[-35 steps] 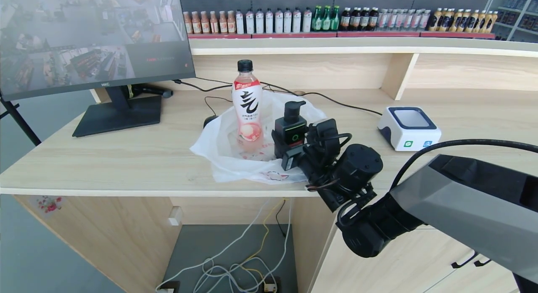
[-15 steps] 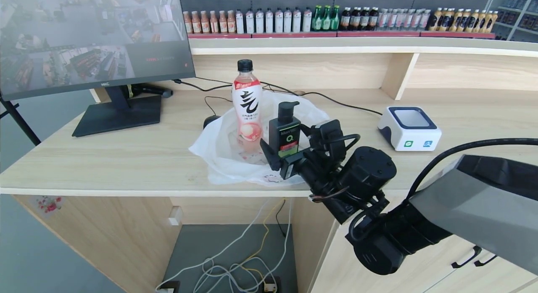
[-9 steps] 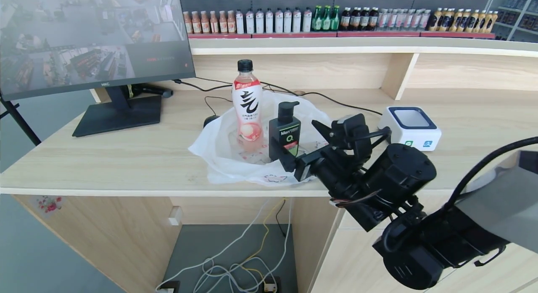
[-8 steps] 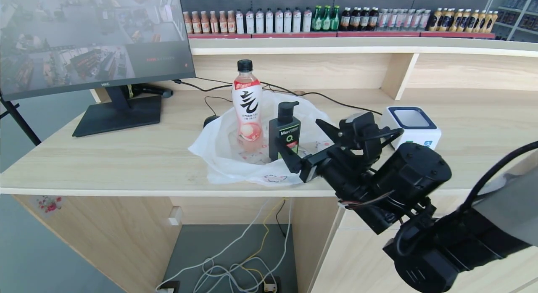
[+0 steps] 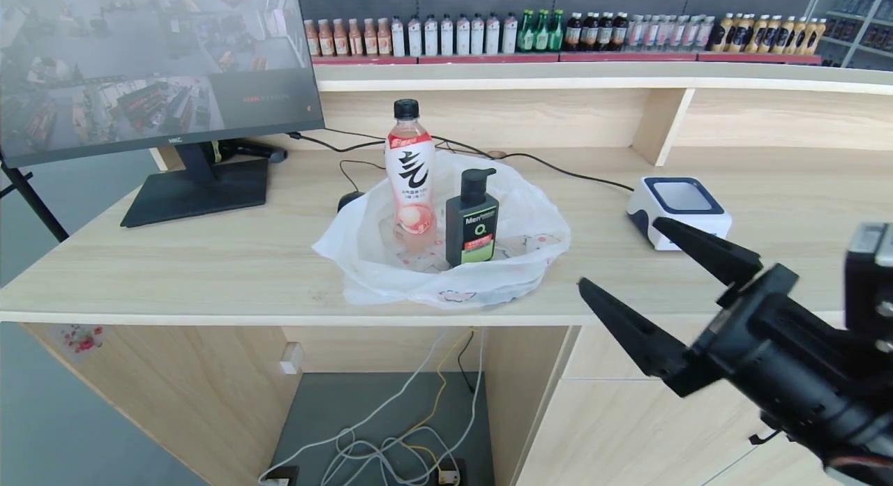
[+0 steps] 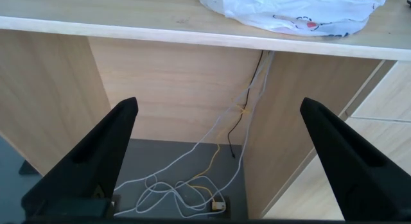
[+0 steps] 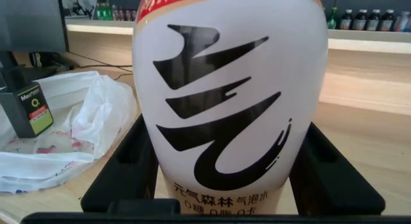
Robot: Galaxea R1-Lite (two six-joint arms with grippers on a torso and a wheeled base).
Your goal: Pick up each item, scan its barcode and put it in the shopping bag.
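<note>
the pump bottle (image 5: pixel 472 221) stands upright in the shopping bag (image 5: pixel 352 245), just beside the drink bottle (image 5: pixel 411 179), which is upright too and taller. both rest on their flat bottoms with the bag's thin white film slumped low around them, so its mouth lies wide and an item can be set straight down. the pump bottle is dark, flat-fronted hard plastic with a green band and a black spout; the drink bottle is clear, round and pink-filled, with a glossy white wrap and a black cap. the bag is crinkly and limp, and sits near the front edge of the pale wood-grain table (image 5: pixel 174 263). the white scanner (image 5: pixel 678 210), a blocky box with a dark window facing up, sits well apart to the bag's right, likely so an item can pass over it on the way in.

the right gripper (image 5: pixel 617 252) hangs apart from the bag, in front of the scanner, its two tapered black fingers spread wide with nothing between them. in the right wrist view a white-labelled bottle (image 7: pixel 228 108) looms close between black side pieces; i cannot tell whether it is touched. the left gripper (image 6: pixel 218 102) is low, below table level, fingers wide apart and empty, facing the cables (image 6: pixel 212 179) under the table.
</note>
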